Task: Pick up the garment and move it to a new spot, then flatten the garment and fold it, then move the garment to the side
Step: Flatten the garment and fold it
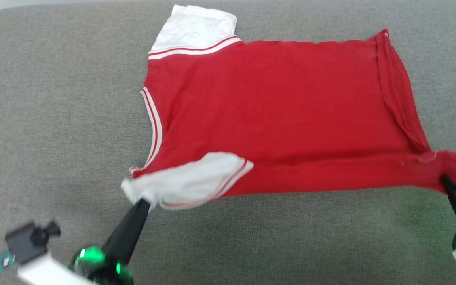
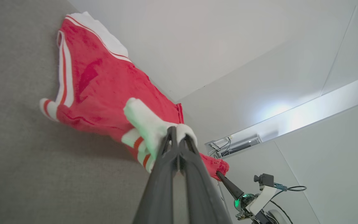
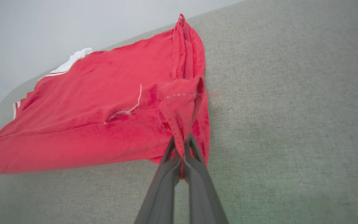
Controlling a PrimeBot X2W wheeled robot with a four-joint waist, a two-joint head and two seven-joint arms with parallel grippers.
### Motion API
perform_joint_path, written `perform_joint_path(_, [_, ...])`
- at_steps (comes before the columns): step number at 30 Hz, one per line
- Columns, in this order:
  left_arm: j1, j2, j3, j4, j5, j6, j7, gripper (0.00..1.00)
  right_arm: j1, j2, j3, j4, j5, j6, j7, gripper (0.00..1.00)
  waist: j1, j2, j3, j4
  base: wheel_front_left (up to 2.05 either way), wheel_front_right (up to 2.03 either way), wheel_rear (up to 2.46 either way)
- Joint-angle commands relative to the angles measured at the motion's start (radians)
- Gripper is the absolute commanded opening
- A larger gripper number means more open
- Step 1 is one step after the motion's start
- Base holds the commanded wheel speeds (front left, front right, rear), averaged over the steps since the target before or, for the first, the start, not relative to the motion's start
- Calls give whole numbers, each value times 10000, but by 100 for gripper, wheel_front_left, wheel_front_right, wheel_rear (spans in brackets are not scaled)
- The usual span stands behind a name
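Note:
The garment, a red shirt with white sleeves and striped trim, lies spread on the grey fabric surface, its plain red side up. My left gripper is shut on the near white sleeve, lifting it off the surface. My right gripper is shut on the near red hem corner at the right. The near edge stretches between both grippers, raised. The far sleeve lies flat at the back. In the left wrist view, the right gripper also shows, pinching the hem.
Grey cushion surface extends left and in front of the garment. A pale wall rises behind the surface. The right edge of the garment is rolled over.

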Motion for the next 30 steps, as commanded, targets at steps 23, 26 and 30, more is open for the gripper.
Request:
perform_joint_path(23, [-5149, -342, -1014, 3818, -754, 18, 442, 0, -3676, 301, 791, 2364, 2, -3, 556, 0, 0, 0, 1509, -201, 0, 0, 0])
perform_joint_path(26, [-5268, -399, -1182, 4321, -672, 18, 309, 0, -3817, 228, 965, 2605, 23, -3, 383, 0, 0, 0, 1661, -189, 0, 0, 0])
perform_joint_path(30, [-5468, -433, -1359, 4831, -639, 20, 200, 0, -3902, 170, 1125, 2863, 101, -3, 197, 0, 0, 0, 1780, -190, 0, 0, 0])
